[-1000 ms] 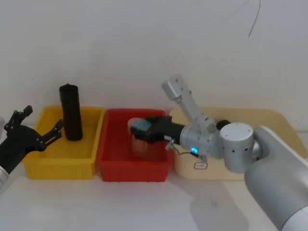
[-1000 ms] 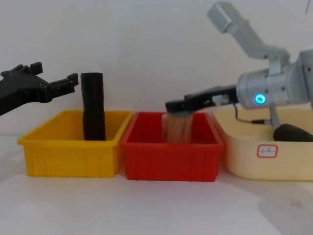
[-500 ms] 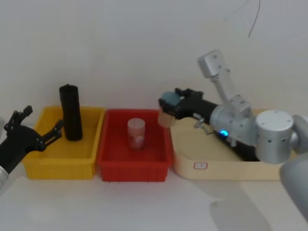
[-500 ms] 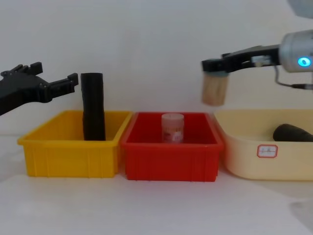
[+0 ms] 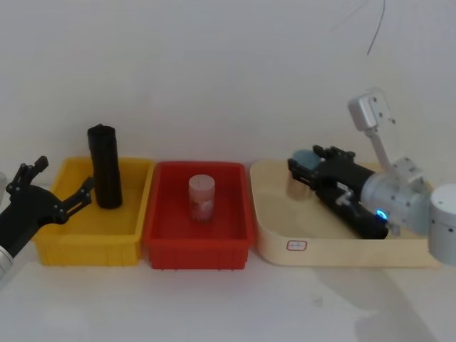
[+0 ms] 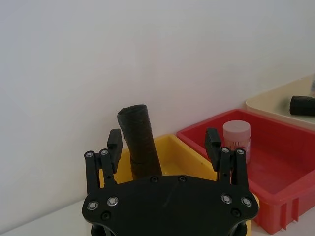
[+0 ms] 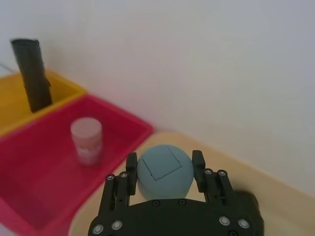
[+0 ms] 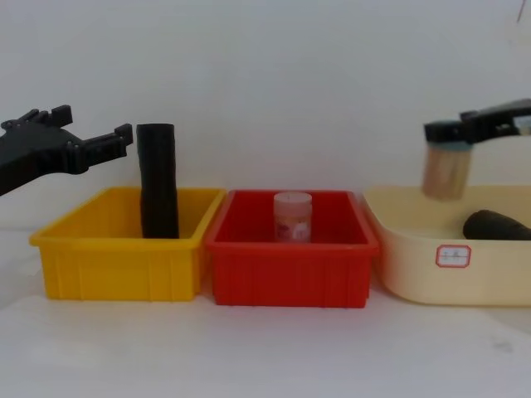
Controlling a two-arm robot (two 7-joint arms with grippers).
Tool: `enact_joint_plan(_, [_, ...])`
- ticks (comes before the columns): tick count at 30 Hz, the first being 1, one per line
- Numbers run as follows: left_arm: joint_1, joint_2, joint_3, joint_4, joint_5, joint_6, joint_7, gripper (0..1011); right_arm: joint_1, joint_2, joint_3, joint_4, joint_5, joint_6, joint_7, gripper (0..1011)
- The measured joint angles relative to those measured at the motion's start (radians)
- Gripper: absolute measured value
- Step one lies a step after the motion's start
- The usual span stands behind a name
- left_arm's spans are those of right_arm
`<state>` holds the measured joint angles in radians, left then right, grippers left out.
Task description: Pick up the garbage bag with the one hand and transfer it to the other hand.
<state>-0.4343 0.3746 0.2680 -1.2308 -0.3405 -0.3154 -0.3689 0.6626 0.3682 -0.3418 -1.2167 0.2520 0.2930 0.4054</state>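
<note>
The right gripper (image 5: 303,168) has its jaws clenched on a blue-lidded jar (image 8: 445,170), carried above the cream tray (image 8: 415,274), probably to set it down. The garbage bag (image 8: 496,225) lies in that tray. The left gripper (image 5: 57,194), jaws spread wide, waits far off, beside the yellow bin (image 5: 89,246).

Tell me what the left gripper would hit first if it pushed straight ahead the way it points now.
Probably the upright black roll in the yellow bin. In the left wrist view it stands just beyond the open left gripper, slightly off the centre of the gap, so it might catch a finger. Depth is uncertain.
</note>
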Motion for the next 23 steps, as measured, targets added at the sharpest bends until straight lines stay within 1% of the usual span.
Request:
enact_joint_plan(8, [0.0,0.0,0.0,0.0,0.0,0.0,0.0,1001,-0.053,0.037,0.018,-0.018,0.01,0.017,0.006,650])
enact_joint_plan(10, [0.0,0.0,0.0,0.0,0.0,0.0,0.0,1002,-0.061,0.043,0.019,-0.021,0.012,0.018,0.011,668])
enact_joint_plan(11, [0.0,0.0,0.0,0.0,0.0,0.0,0.0,1002,-0.07,0.048,0.019,-0.025,0.014,0.018,0.015,687])
enact_joint_plan(12, [0.0,0.0,0.0,0.0,0.0,0.0,0.0,1002,-0.07,0.048,0.019,-0.025,0.014,0.018,0.015,745])
enact_joint_plan(14, [0.0,0.0,0.0,0.0,0.0,0.0,0.0,1002,-0.083,0.057,0.021,-0.032,0.017,0.018,0.021,783])
enact_joint_plan(18, [0.0,0.0,0.0,0.0,0.0,0.0,0.0,1001,-0.109,0.071,0.028,-0.05,0.029,0.013,0.031,910])
enact_joint_plan(19, [0.0,0.0,0.0,0.0,0.0,0.0,0.0,1001,-0.113,0.073,0.03,-0.053,0.032,0.011,0.032,923])
enact_joint_plan(21, [0.0,0.0,0.0,0.0,0.0,0.0,0.0,1001,-0.122,0.077,0.035,-0.062,0.04,0.004,0.036,983])
enact_joint_plan(22, [0.0,0.0,0.0,0.0,0.0,0.0,0.0,1002,-0.134,0.08,0.042,-0.072,0.047,-0.002,0.038,1002])
enact_joint_plan(23, [0.0,0.0,0.0,0.0,0.0,0.0,0.0,1002,-0.139,0.082,0.045,-0.076,0.051,-0.006,0.039,1002])
